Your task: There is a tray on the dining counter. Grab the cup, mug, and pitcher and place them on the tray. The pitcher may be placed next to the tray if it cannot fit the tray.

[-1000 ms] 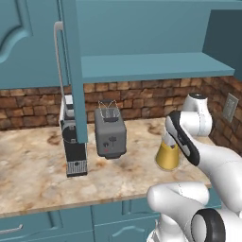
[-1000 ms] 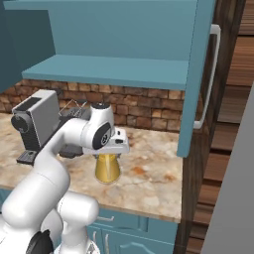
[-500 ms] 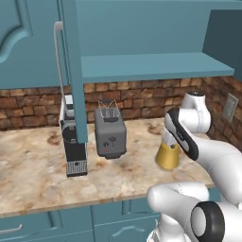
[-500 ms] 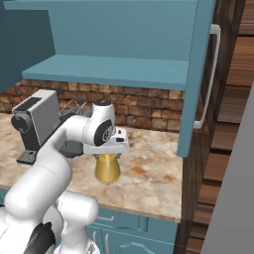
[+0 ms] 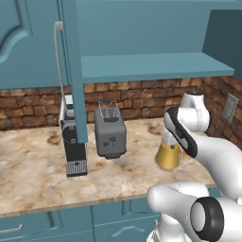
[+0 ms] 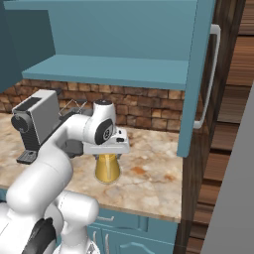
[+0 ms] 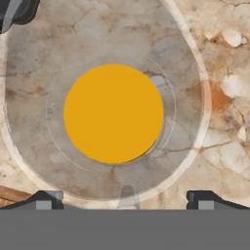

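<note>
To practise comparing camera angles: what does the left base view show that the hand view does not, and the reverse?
Left base view alone: the toaster, the coffee machine, the brick wall and the shelf. Hand view alone: the pitcher seen straight from above, its juice a round orange disc, with the open gripper over it. Both share the pitcher and the marble worktop.

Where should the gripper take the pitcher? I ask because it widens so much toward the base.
Probably at the narrow neck, from straight above. The pitcher stands upright on the worktop and flares into a wide cone, so the base looks too broad for the open gripper, which hangs directly over it.
</note>
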